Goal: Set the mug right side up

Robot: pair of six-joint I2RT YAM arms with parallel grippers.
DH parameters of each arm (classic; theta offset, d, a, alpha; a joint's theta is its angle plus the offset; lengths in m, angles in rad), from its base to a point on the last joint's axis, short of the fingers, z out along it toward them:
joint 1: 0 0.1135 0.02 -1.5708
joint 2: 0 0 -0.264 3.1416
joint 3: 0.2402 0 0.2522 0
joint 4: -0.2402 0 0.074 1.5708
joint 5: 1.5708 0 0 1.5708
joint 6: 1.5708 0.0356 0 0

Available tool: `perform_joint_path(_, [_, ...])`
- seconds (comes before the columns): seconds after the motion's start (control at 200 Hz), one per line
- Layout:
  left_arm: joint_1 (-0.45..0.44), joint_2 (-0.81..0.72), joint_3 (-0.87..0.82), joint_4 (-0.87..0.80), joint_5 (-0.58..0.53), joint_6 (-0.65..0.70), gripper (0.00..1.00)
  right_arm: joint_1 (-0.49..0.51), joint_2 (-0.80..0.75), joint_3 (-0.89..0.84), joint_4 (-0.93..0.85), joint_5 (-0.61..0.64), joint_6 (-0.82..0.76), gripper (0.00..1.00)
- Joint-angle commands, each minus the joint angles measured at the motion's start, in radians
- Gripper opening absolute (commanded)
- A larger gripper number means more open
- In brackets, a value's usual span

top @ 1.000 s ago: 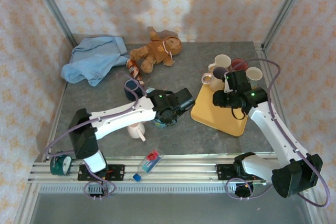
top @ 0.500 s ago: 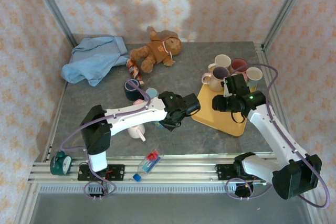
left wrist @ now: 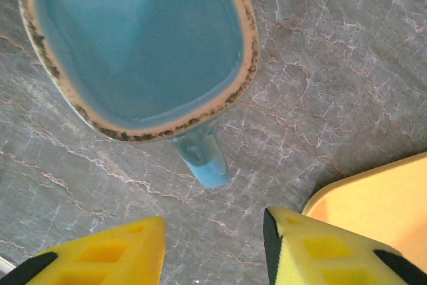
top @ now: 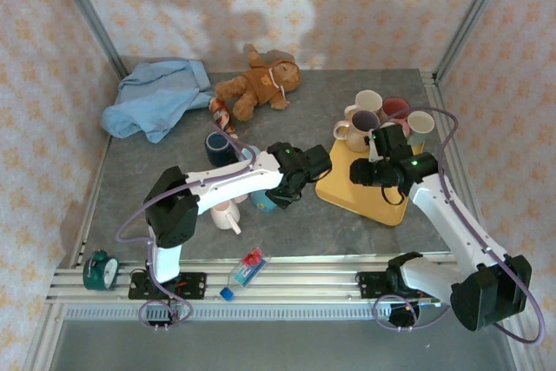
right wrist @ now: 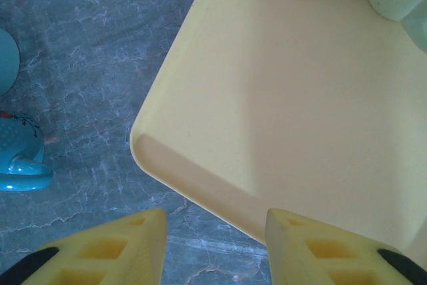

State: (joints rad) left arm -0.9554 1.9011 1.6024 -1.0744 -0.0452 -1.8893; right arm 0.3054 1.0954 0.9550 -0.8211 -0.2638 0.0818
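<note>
Mug [left wrist: 140,38], a blue one, stands on the grey table [left wrist: 347,65] with its mouth down. In the left wrist view we look straight down onto its blue base, and its handle points toward the camera. From above we see the mug near the middle of the table, just left of the yellow tray [right wrist: 280,98] and partly under the left arm. The left gripper [left wrist: 213,235] hovers on the handle side; its yellow fingers are apart and do not touch the mug. The right gripper [right wrist: 212,231] hangs over a corner of the tray, its fingers also apart and holding nothing. Several cups [top: 369,115] stand together at the far end of the tray. A bear [top: 258,84] and a blue cloth [top: 156,97] lie at the far left.
</note>
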Motion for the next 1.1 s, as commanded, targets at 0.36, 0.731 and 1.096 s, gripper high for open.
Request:
perform_joint_path(0.36, [0.007, 0.04, -0.015, -0.044, 0.01, -0.074, 0.41, -0.001, -0.026, -0.015, 0.018, -0.013, -0.012, 0.43])
perform_joint_path(0.731, [0.045, 0.048, -0.039, -0.024, 0.007, -0.067, 0.41, -0.006, -0.032, -0.016, 0.015, -0.018, -0.016, 0.43])
perform_joint_path(1.096, [0.05, 0.076, -0.051, -0.013, 0.026, -0.083, 0.37, -0.017, -0.049, -0.01, 0.007, -0.011, -0.016, 0.43])
